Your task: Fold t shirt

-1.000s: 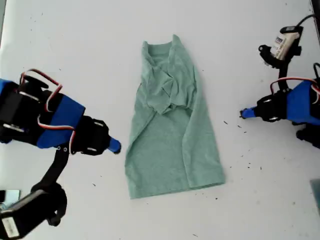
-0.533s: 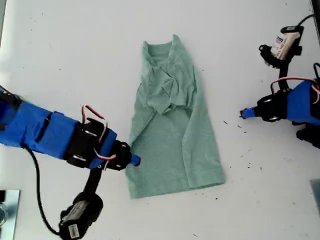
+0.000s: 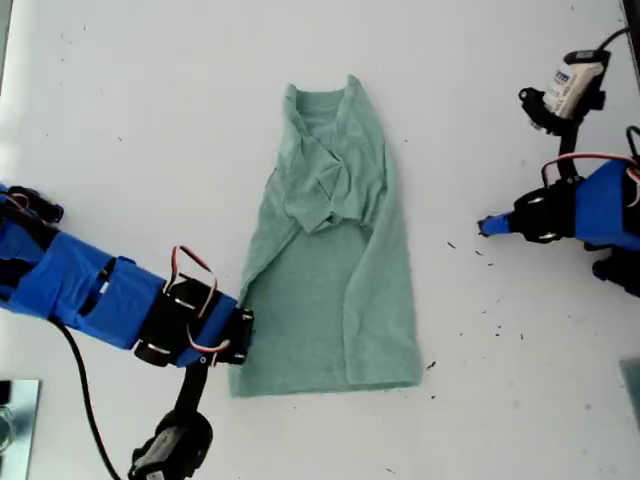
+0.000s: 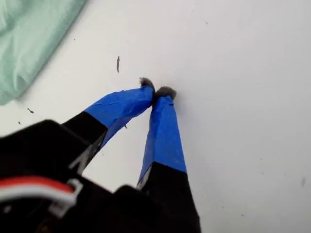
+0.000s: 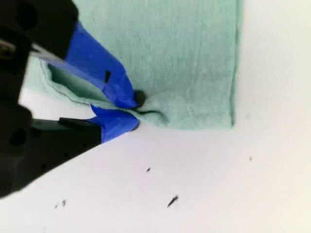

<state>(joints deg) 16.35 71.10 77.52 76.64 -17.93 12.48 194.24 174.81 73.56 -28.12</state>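
The pale green t shirt lies lengthwise on the white table, neck at the far end, both sides folded in over the middle. My second gripper is at the hem corner on the exterior view's left, and its blue fingers are shut on the t shirt's edge, which bunches at my second gripper. My first gripper hovers over bare table at the exterior view's right, apart from the cloth. It is shut with nothing between its tips; the t shirt shows only as an edge.
A small white and black device on a stalk stands at the exterior view's upper right. A metallic plate sits at the exterior view's lower left. Dark specks dot the table near the hem.
My second arm swung in from the exterior view's left to the hem corner and shut on it. The lower part of the shirt has shifted toward that side. My first arm stayed still.
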